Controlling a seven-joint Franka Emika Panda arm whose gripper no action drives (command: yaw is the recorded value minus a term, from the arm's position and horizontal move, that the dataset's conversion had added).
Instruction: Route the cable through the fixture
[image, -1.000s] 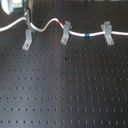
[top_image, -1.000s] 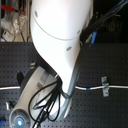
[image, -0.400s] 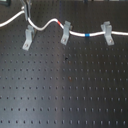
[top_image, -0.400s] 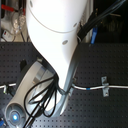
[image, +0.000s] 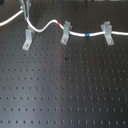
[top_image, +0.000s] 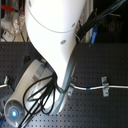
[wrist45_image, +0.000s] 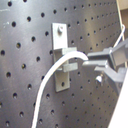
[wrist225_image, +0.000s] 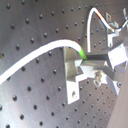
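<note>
The white cable (image: 46, 25) runs across the far side of the board in the first exterior view. Past its red band it goes through the middle clip (image: 65, 34), and past its blue band through the right clip (image: 106, 32). The left fixture (image: 28, 38) stands just below a dip in the cable. My gripper (image: 25, 7) hangs above that fixture, shut on the cable. In the first wrist view the gripper (wrist45_image: 93, 63) holds the cable (wrist45_image: 50, 82) right beside the fixture (wrist45_image: 62, 62). The second wrist view shows the green band (wrist225_image: 82, 52) at the fixture (wrist225_image: 75, 70). Whether the cable sits in its slot is unclear.
The black perforated board (image: 65, 90) fills the near part of the first exterior view. In the second exterior view the white arm (top_image: 55, 40) and its black hoses hide most of the scene. Only one clip (top_image: 104, 86) and a stretch of cable show there.
The gripper and the cable loop by the left fixture have shifted only slightly. The grip on the cable is unchanged.
</note>
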